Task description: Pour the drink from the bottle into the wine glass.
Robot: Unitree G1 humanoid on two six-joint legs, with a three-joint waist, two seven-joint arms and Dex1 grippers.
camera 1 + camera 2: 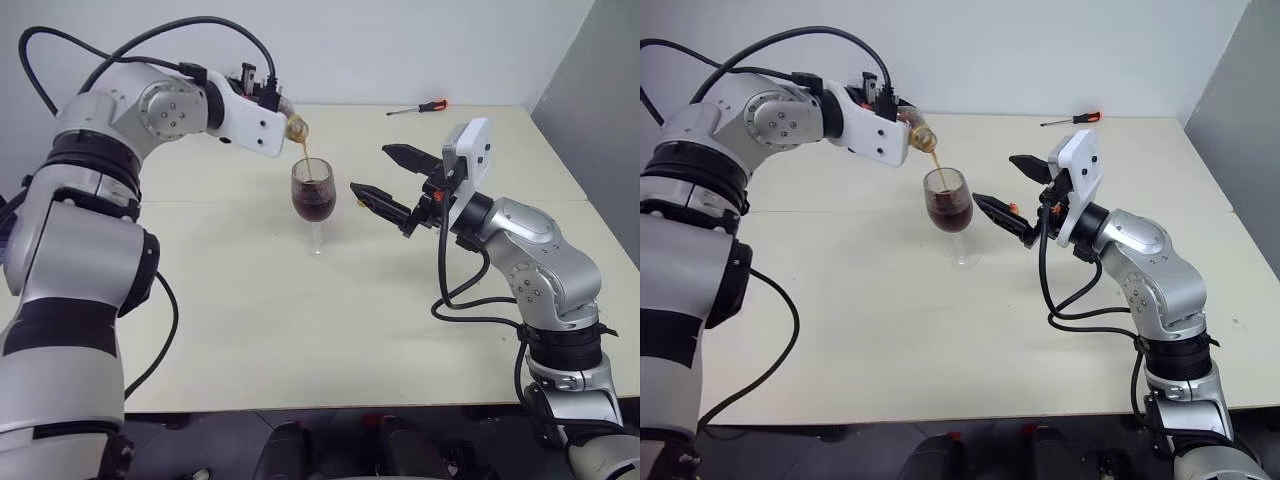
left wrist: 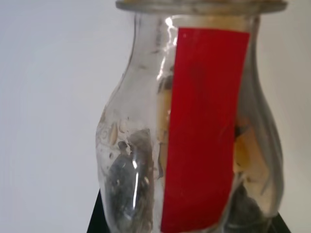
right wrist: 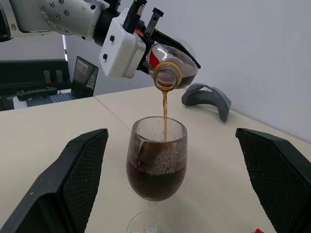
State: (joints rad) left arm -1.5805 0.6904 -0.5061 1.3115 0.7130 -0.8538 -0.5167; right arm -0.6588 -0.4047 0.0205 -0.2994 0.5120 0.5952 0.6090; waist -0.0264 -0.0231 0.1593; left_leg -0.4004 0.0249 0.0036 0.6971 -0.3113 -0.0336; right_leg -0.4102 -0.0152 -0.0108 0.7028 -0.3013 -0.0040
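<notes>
The glass lost its foot to the picture's edge in the right wrist view (stem barely showed); the bottle's body hid behind the left gripper

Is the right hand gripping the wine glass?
No: the right hand stands open, fingers clear on either side of the wine glass.

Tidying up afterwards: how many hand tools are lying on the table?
1. A screwdriver with a red-orange handle lies at the far side of the table, beyond the wine glass. Others may lie outside the views.

Bright even indoor light, soft faint shadows, glare on the bottle, close-up slightly blurred
</notes>
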